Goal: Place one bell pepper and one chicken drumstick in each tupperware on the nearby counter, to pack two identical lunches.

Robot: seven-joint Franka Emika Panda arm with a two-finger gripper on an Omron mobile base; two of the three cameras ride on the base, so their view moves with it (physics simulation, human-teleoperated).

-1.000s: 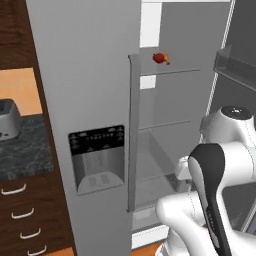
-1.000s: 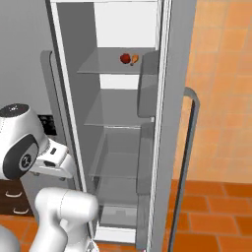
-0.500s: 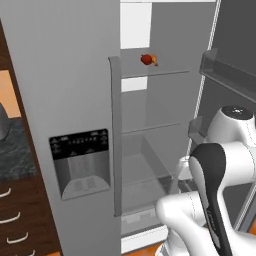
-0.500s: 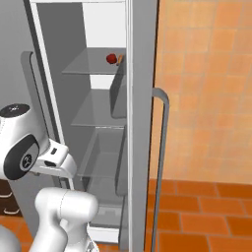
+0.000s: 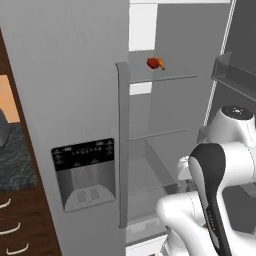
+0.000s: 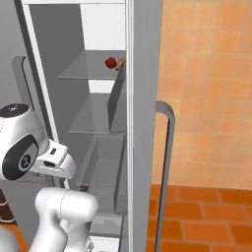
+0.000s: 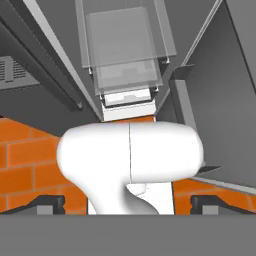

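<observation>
Closer now, glossy red bell pepper (image 5: pixel 152 62) (shelved)

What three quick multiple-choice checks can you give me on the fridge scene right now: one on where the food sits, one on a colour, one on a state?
1. Where does the bell pepper sit?
A. On an upper fridge shelf
B. In the bottom drawer
C. On the floor

2. What colour is the wall beside the fridge?
A. Blue
B. Orange
C. Green

3. How is the fridge's right-hand compartment?
A. Shut
B. Open, shelves showing
C. Covered by a curtain

Answers:
1 A: the pepper lies beside the chicken drumstick on the upper shelf.
2 B: orange tiles show in the right base view.
3 B: both base views look in onto glass shelves past the door handle.
</observation>
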